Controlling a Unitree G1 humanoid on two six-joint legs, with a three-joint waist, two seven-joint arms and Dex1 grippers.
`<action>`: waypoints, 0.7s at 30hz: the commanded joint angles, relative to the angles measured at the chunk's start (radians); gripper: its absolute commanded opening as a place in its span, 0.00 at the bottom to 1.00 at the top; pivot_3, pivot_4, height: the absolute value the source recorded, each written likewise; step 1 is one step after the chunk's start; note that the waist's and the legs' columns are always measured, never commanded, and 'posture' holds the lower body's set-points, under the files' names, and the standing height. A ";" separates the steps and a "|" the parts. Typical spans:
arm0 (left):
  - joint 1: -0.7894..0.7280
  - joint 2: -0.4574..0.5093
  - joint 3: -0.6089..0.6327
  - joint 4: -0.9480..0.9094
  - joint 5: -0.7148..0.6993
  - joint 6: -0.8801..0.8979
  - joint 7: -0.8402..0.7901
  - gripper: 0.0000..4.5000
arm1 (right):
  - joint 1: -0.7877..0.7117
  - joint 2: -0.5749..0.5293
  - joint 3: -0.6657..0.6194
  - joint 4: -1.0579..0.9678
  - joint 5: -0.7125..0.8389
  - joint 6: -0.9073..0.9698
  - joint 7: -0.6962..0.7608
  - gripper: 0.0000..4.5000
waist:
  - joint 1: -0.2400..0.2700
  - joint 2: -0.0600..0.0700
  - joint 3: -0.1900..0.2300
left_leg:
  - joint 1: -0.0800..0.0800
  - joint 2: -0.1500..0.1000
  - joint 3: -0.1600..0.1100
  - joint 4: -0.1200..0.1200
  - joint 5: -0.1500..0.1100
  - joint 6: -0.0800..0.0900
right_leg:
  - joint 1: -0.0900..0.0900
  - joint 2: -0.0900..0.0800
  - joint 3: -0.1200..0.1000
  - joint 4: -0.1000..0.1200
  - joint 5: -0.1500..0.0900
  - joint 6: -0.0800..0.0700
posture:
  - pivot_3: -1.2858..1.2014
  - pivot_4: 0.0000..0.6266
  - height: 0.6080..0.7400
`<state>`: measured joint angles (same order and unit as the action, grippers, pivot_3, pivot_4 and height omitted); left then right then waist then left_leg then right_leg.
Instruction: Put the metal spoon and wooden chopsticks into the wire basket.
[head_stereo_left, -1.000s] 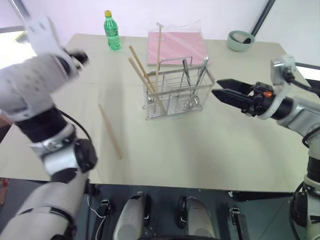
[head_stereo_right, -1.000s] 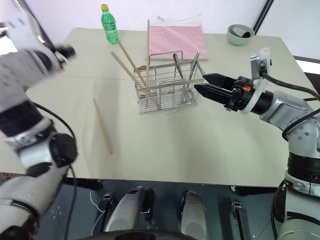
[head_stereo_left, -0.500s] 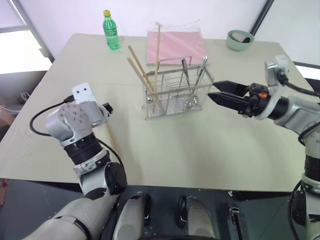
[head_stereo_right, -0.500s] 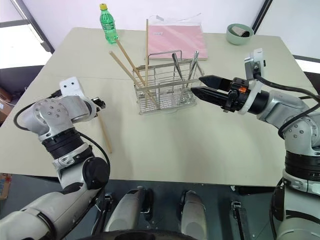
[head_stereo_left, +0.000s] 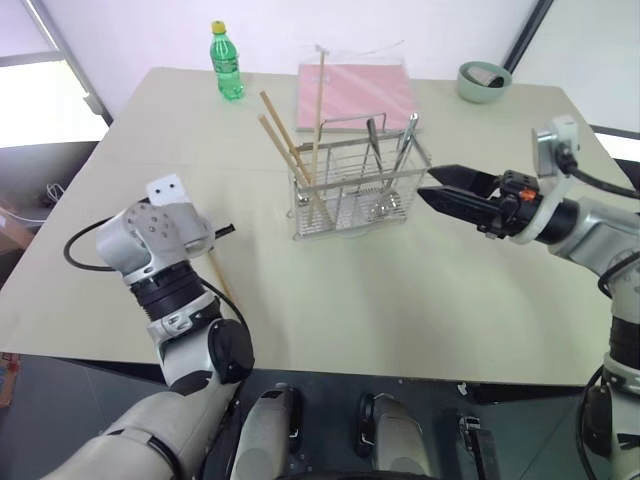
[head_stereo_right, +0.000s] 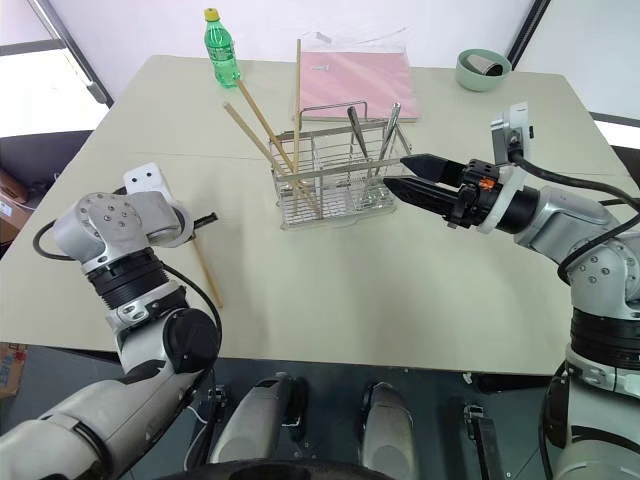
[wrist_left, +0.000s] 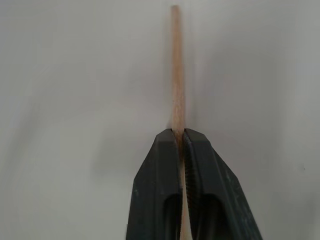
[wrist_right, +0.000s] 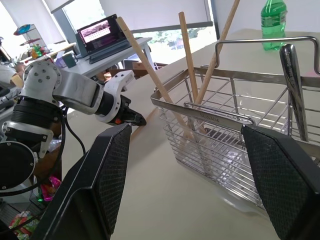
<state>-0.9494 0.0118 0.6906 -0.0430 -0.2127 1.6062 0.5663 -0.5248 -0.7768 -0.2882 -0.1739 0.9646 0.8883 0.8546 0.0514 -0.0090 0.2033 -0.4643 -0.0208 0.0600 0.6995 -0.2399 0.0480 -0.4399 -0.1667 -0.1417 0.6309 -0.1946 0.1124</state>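
Wooden stick (wrist_left: 176, 70), the last one lying on the table (head_stereo_right: 420, 300) left of the basket (head_stereo_right: 335, 180), is now clamped in the left gripper (wrist_left: 181, 137), which dropped and closed, ready for lifting, while the right gripper (head_stereo_right: 400, 176) waits open beside the basket.

No text, label, brand or number can be read except "304" on the basket: the green bottle (head_stereo_left: 226, 62) bears a label, and the laptop screen (wrist_right: 98, 33) glows, both illegible.

Two black padded fingers (wrist_right: 280, 185) stand wide apart. Between them sits the silver wire basket (wrist_right: 235, 150), three light-brown wooden chopsticks (wrist_right: 187, 65) leaning toward eleven, twelve and one o'clock, a green plastic bottle (wrist_right: 273, 22) behind.
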 joint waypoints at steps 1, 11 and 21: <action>-0.023 0.055 -0.024 0.015 0.026 -0.021 -0.056 0.01 | -0.008 -0.026 -0.030 -0.033 0.012 -0.006 0.013 0.80 | -0.002 0.000 0.000 | 0.000 0.000 0.000 0.000 0.000 0.000 | 0.000 0.000 0.000 0.000 0.000 0.000 | 0.52 0.24 0.59; -0.336 0.288 -0.061 0.206 -0.120 -0.924 -0.403 0.01 | -0.026 -0.057 -0.039 -0.014 0.018 0.007 0.023 0.80 | -0.006 -0.001 0.000 | -0.007 0.000 0.000 0.000 0.002 -0.003 | -0.005 -0.001 -0.001 -0.003 0.001 -0.001 | 0.52 0.24 0.59; -0.436 0.247 -0.222 0.290 -0.339 -1.049 -0.790 0.01 | -0.042 -0.032 -0.039 -0.033 0.034 0.029 -0.016 0.80 | -0.012 0.001 0.000 | -0.004 0.000 0.002 0.000 0.004 0.001 | -0.002 0.000 -0.002 -0.002 0.003 0.002 | 0.52 0.24 0.59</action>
<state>-1.3849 0.2620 0.5137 0.2302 -0.5405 0.5817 -0.1735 -0.5469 -0.8084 -0.2939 -0.1729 0.9690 0.9183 0.8467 0.0398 -0.0084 0.2030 -0.4670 -0.0209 0.0627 0.6997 -0.2353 0.0502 -0.4412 -0.1668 -0.1435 0.6286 -0.1919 0.1144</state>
